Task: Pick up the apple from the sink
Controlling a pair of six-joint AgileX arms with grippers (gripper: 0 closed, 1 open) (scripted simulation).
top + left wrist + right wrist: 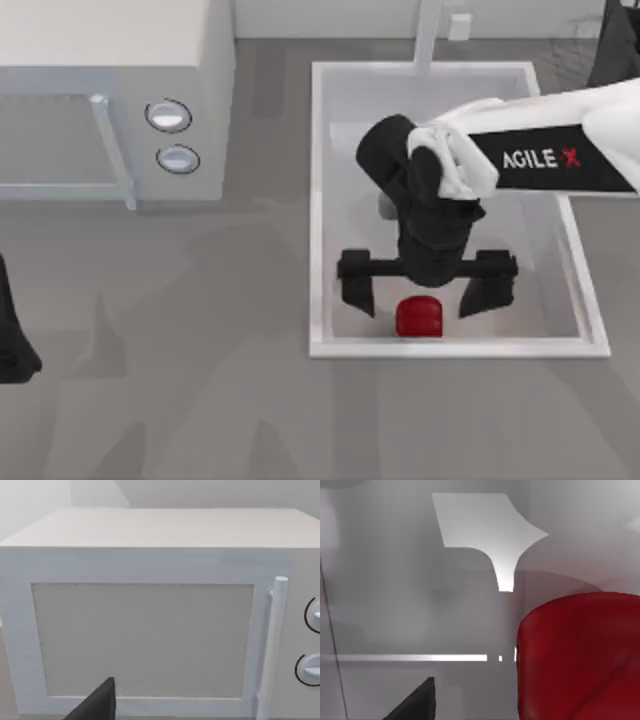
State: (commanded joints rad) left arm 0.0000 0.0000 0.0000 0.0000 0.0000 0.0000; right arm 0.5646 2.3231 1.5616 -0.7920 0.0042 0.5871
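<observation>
One red apple point(419, 317) lies on the pale floor of the sink point(318, 200), in the lower middle of the top view, close against the sink's near wall. Just above it in the frame hangs the right claw point(428, 296), its two dark fingers spread wide, one to the left of the fruit and one to the right, with the apple roughly between them and slightly toward the frame's bottom. Neither finger touches the apple as far as I can tell. From the right wrist camera the apple point(580, 655) looms large at the lower right, which suggests the claw is already low and near.

The step in hand looks like the final approach before the grasp. The next move calls for centring the fingers around the fruit, settling a little lower, and then closing; the glossy round skin may slip if the grip lands high.

Farther off, at the left edge of the top view, the left arm point(14, 340) sits parked on the tabletop point(200, 400), its claw facing the white microwave point(140, 630); its fingers' spread cannot be told.
</observation>
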